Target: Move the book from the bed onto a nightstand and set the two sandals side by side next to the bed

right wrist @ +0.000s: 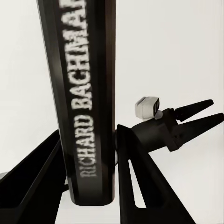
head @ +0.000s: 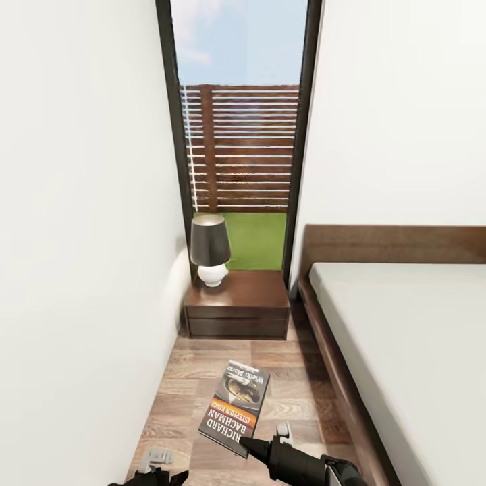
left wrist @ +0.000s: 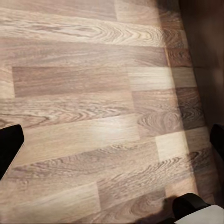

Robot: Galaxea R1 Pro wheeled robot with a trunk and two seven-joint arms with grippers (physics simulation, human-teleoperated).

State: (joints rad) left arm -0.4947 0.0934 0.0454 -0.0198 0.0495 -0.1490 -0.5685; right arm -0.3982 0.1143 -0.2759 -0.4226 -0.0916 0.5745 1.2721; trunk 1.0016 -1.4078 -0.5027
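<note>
**Book held above the floor, short of the nightstand**

In the head view the right gripper (head: 244, 442) grasps the book (head: 234, 407) by its near edge, holding it above the wood-plank floor (head: 202, 364) with the cover facing up; the orange and white lettering reads "Richard Bachman". The right wrist view shows the same grip from close by: the book's (right wrist: 88, 93) dark spine stands between the two black fingers (right wrist: 140, 186), which press against it on either side.

Ahead of the book, well apart from it, the dark reddish-brown nightstand (head: 253, 304) stands against the tall dark-framed window (head: 239, 135), through which a slatted fence and grass are seen. A lamp (head: 210, 248) with a dark shade and a white base sits on the nightstand's top, toward its left side. The bed (head: 405, 337), with its pale mattress and dark brown frame and headboard, runs along the right of the view, just beside the nightstand.

The left gripper (right wrist: 193, 114) appears in the right wrist view, its two fingers parted and holding nothing. The left wrist view looks down on the plank floor (left wrist: 93, 93).
</note>
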